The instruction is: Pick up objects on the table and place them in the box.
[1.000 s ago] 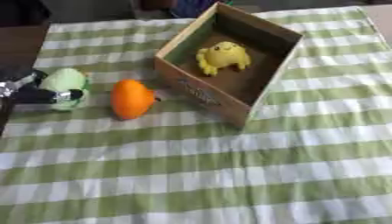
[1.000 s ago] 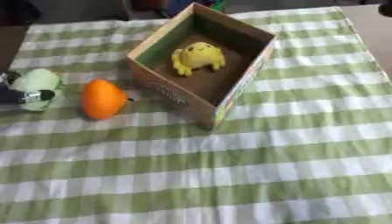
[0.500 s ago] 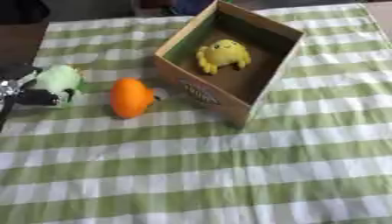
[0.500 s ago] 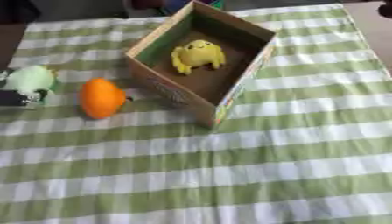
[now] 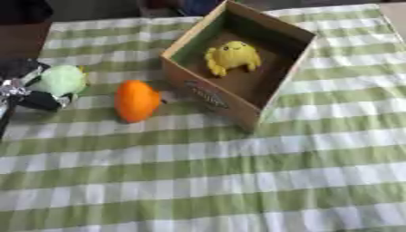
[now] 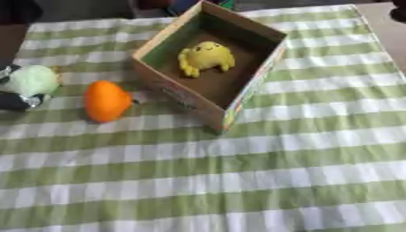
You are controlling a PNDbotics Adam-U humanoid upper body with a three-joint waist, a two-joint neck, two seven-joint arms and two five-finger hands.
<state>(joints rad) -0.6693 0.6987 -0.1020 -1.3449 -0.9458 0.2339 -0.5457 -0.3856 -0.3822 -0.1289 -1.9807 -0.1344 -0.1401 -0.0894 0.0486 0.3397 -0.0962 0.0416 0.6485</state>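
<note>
Left eye view, cardboard box (image 5: 238,86), rounded orange object (image 5: 136,100)

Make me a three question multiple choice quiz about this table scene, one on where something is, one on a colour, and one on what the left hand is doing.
1. Where is the yellow toy?
A. on the cloth
B. inside the box
C. in a hand

2. What colour is the object lying on the cloth left of the box?
A. orange
B. blue
C. red

3. What is the left hand doing?
A. resting open
B. holding the pale green object
C. inside the box

Answers: 1 B, it sits on the box floor. 2 A, the orange object lies there. 3 B, dark fingers wrap the green object.
</note>
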